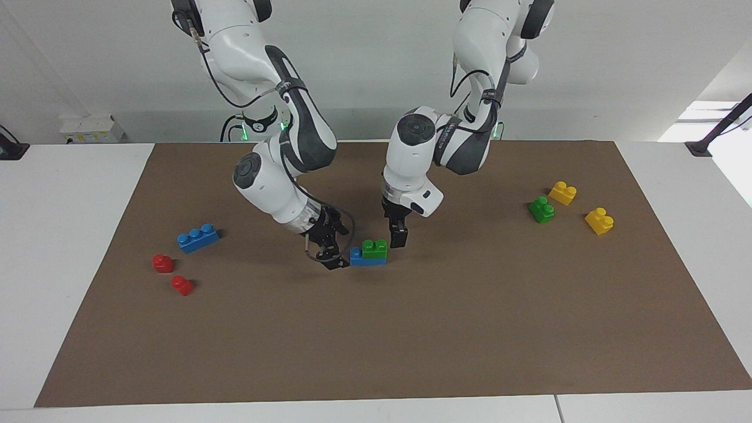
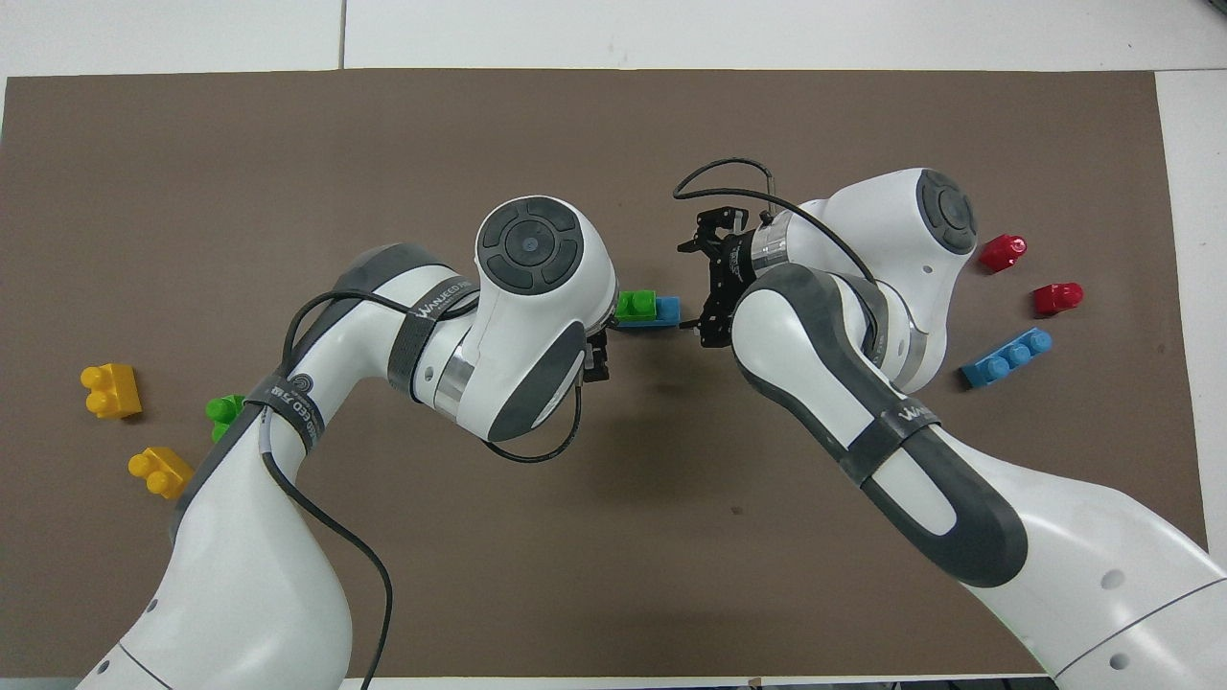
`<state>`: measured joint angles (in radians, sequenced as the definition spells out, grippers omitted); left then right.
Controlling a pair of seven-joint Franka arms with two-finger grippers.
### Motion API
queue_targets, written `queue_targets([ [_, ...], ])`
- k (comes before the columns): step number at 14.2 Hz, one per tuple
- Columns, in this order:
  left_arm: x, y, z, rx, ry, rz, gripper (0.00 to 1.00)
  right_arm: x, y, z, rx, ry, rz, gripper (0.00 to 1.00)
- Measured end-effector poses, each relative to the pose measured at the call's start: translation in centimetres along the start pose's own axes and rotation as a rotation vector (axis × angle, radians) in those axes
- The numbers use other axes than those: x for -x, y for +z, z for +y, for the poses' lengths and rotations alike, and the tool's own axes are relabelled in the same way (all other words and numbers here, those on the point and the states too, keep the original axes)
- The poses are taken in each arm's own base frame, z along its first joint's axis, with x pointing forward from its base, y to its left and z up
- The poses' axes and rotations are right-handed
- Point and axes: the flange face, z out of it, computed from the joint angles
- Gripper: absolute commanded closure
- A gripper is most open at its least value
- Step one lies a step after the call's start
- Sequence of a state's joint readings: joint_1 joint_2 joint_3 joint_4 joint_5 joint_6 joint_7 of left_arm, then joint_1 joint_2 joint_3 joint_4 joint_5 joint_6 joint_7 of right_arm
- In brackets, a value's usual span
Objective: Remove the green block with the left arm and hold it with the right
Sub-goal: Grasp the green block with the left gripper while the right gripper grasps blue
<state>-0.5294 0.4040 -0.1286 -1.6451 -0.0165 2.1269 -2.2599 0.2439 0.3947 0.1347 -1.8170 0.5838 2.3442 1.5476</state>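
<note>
Overhead view, studded green block (image 2: 636, 305) stacked on blue brick (image 2: 668, 310) mid-bench, right claw (image 2: 698, 287) and left claw (image 1: 399, 236) released, flanking it, loose red (image 2: 1003, 252), yellow (image 2: 109, 390), blue (image 2: 1006, 356) bricks toward bench ends.

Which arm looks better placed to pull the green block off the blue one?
Left: the left gripper hangs open beside the green block; the right gripper is at the blue brick's bare end.

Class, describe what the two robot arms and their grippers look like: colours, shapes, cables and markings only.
Both arms are glossy white with rounded segments, dark grey side panels and round dark joint caps. Each wears a black strap with white lettering. The right gripper is black, an open linkage frame, with a thin black cable looping at its wrist. The left gripper is black and blockier, under a white wrist housing; black cable runs along its upper arm.
</note>
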Motion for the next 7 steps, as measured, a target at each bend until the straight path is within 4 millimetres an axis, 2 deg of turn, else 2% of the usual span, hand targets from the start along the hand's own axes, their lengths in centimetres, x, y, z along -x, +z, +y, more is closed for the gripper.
queue_targets([
  [7, 0.5, 1.2, 1.5, 0.011, -0.063, 0.004, 0.0, -0.7, 2.2, 1.1, -0.02, 0.006, 0.023, 0.01],
])
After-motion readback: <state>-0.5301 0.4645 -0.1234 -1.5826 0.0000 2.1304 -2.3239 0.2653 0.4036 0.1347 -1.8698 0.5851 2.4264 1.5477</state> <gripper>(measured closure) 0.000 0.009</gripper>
